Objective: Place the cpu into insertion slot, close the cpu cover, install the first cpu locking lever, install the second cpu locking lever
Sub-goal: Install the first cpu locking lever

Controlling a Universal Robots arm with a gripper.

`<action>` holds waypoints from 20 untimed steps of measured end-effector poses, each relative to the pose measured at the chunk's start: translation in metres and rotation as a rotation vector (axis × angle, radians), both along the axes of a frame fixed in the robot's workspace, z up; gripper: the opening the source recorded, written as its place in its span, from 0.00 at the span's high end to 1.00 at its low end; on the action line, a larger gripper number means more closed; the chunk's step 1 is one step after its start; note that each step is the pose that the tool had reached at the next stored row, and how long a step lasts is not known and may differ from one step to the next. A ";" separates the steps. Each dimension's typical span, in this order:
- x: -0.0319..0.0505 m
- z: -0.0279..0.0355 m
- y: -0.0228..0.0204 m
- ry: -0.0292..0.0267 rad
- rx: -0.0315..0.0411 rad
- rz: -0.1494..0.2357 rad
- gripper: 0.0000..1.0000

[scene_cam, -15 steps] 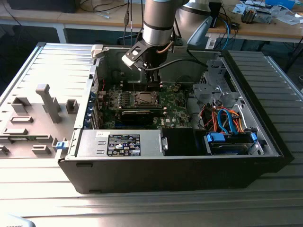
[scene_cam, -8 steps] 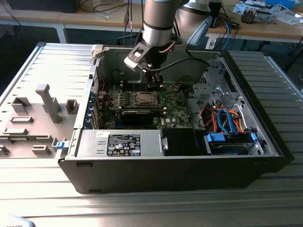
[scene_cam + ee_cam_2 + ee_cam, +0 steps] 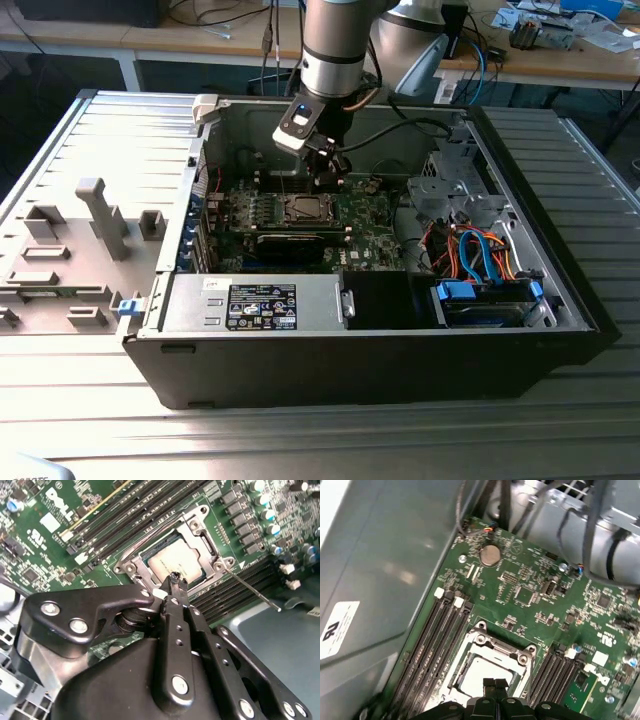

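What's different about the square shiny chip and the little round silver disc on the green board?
The cpu is square; the round disc is a circle. The cpu looks bigger than the disc. The cpu is framed by the cpu cover, right by the gripper; the disc sits farther off. Both are silvery and lie on the green board.

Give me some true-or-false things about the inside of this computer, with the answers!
The cpu sits in the insertion slot. True.
The hand is lifting the cpu. False: the hand is shut near the slot's edge, and the cpu lies in the slot.
The cpu cover lies flat over the cpu. True.
The circuit board is red. False: it is green.
A thin metal lever stands up from the slot's corner. True.
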State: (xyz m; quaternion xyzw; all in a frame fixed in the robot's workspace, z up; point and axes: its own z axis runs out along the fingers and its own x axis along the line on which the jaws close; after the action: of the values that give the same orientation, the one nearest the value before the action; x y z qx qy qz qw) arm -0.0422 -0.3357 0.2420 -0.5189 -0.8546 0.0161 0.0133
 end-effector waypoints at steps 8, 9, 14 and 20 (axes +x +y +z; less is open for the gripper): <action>0.0000 0.0000 0.0000 0.0001 0.0000 0.106 0.89; 0.0000 0.0000 0.0000 0.0001 0.0000 0.116 0.89; 0.0000 0.0000 0.0000 0.0000 0.0000 0.168 0.89; 0.0000 0.0000 0.0000 0.0000 0.0000 0.245 0.89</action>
State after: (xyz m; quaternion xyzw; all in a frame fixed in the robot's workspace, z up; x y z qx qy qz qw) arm -0.0423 -0.3357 0.2420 -0.4107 -0.9115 0.0176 0.0112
